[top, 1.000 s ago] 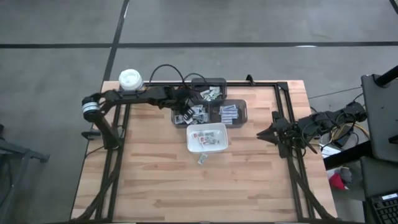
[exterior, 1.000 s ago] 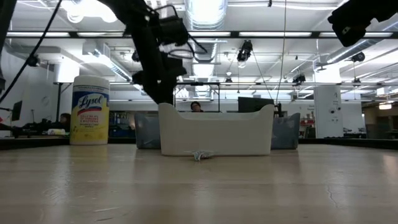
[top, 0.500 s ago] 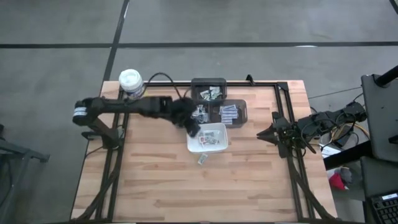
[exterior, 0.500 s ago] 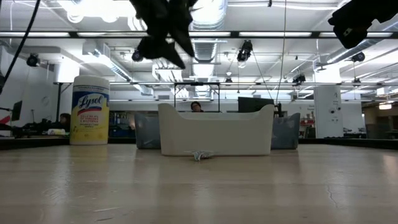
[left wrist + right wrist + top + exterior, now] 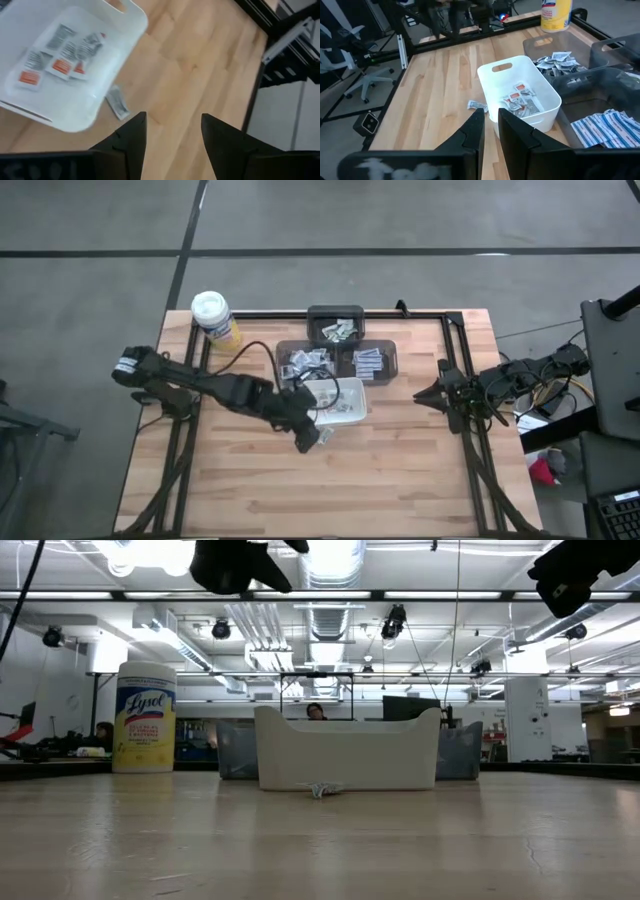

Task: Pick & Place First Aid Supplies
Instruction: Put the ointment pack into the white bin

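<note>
left gripper [image 5: 172, 131]: dark tapered fingers [image 5: 131, 136] spread apart, nothing between them; hovering above the table by the dish's near corner
stray packet [image 5: 117, 102]: small flat grey foil packet on bare wood, just ahead of the left fingertips, touching the dish's outer wall
packets [image 5: 61, 52]: flat white-grey rectangles with reddish print, lying inside the dish
dish [image 5: 356, 389]: white smooth plastic rectangular tub, rounded corners, handle slot
bins [image 5: 383, 350]: three dark translucent plastic trays beyond the dish, more packets in them
right gripper [image 5: 490, 120]: fingers near-closed with a thin gap, empty; parked at the table's right edge, well apart from the dish
table [image 5: 400, 470]: pale wood planks, dark metal frame rails; wide bare area on the near side
room: grey floor, ceiling lights and ducts
</note>
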Robot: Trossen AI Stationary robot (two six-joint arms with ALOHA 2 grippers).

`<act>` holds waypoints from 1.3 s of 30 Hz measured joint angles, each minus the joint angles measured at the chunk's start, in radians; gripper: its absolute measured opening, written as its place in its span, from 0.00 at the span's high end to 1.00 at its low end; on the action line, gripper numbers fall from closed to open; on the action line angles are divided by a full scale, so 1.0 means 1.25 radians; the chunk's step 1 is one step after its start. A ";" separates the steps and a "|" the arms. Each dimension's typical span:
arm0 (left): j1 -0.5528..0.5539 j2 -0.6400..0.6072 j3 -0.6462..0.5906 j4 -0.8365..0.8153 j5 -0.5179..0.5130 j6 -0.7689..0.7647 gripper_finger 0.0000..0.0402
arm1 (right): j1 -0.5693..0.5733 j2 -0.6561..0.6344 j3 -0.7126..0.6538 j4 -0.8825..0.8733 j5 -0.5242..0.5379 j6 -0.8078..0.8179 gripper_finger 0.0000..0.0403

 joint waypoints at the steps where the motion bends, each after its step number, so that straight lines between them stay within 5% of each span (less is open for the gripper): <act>1: -0.008 0.000 0.000 0.001 -0.001 -0.006 0.55 | 0.000 -0.003 0.000 0.001 0.000 0.001 0.87; 13: -0.041 0.001 -0.031 0.140 -0.011 -0.040 0.55 | 0.000 -0.086 -0.088 0.117 -0.196 0.005 0.87; 25: -0.097 0.097 -0.036 0.168 -0.060 -0.302 0.55 | 0.000 -0.201 -0.218 0.197 -0.301 -0.012 0.87; 31: -0.104 0.163 0.011 0.160 -0.105 -0.401 0.55 | 0.000 -0.307 -0.235 0.184 -0.290 -0.054 0.87; 39: -0.111 0.287 0.158 -0.026 -0.099 -0.487 0.55 | -0.001 -0.324 -0.227 0.132 -0.129 -0.105 0.87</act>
